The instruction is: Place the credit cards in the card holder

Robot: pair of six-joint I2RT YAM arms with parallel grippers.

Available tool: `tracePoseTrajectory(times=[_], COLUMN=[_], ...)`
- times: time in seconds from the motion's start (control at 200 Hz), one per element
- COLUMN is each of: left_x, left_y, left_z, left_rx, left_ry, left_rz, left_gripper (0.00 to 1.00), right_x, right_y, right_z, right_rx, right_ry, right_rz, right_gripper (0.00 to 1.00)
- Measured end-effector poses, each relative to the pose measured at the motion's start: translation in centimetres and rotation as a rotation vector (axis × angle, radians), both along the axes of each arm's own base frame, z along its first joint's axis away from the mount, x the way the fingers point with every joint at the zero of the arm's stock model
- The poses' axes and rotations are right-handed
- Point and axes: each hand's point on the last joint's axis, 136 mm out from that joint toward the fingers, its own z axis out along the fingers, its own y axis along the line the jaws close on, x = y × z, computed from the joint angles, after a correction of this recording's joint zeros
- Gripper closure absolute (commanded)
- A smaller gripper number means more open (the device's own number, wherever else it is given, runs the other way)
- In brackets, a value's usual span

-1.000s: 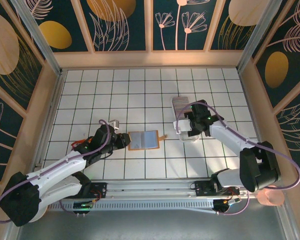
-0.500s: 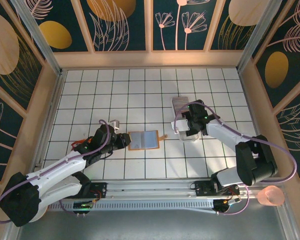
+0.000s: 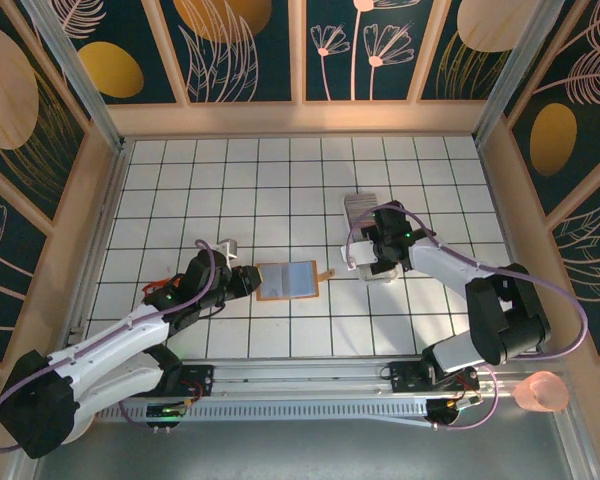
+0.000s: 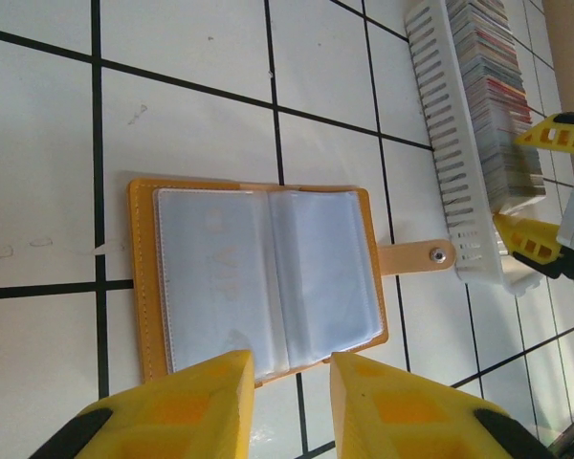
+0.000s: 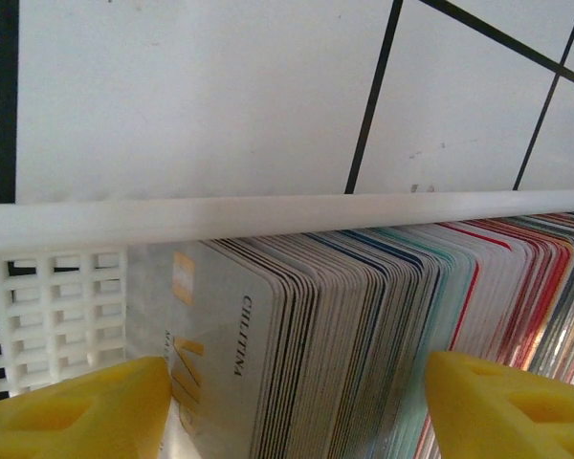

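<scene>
The white tiled table is seen whole from above, where the left arm stretches low and forward toward the middle, while the right arm doubles back with its wrist bent down over the long white slotted tray. From above the tray's contents are a brownish striped block. The right wrist view resolves them into the credit cards, packed on edge against the tray wall, and the left wrist view shows the row running along the tray. The card holder lies open and flat near the table's middle, just left of the tray. The left wrist view adds its clear pockets, tan border and clasp tab reaching up to the tray's side. The left gripper hovers at the holder's edge, its yellow fingers a narrow gap apart with nothing held between them. The right gripper stands wide, straddling the end block of cards, which sit in the tray ungripped
</scene>
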Motion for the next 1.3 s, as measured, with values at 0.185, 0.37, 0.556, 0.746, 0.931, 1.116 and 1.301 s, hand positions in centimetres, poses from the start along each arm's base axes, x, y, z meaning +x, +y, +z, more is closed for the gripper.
tracePoseTrajectory(times=[0.185, 0.37, 0.556, 0.746, 0.931, 1.116, 1.301], left_x=[-0.1, -0.3, -0.4, -0.6, -0.8, -0.9, -1.0], left_y=[0.0, -0.1, -0.1, 0.0, 0.1, 0.0, -0.1], left_z=[-0.2, -0.3, -0.2, -0.5, -0.7, -0.8, -1.0], left_rx=[0.001, -0.002, -0.004, -0.012, -0.012, -0.015, -0.016], left_ry=[0.005, 0.011, 0.013, 0.022, 0.028, 0.035, 0.047], left_rz=[-0.003, -0.011, -0.014, -0.007, -0.010, -0.013, -0.023], left_gripper=[0.73, 0.74, 0.74, 0.75, 0.75, 0.77, 0.77], right_x=[0.1, -0.1, -0.2, -0.4, -0.5, -0.5, -0.6], right_y=[-0.1, -0.3, -0.4, -0.4, -0.5, -0.5, -0.5], right_z=[0.2, 0.5, 1.0, 1.1, 1.4, 1.6, 1.5], right_rx=[-0.013, -0.026, -0.023, -0.025, -0.025, -0.023, -0.025], right_ry=[0.002, 0.000, -0.010, -0.007, -0.010, -0.016, -0.011], right_rz=[-0.001, 0.007, 0.008, 0.009, 0.011, 0.010, 0.011], right_gripper=[0.37, 0.45, 0.49, 0.56, 0.60, 0.61, 0.64])
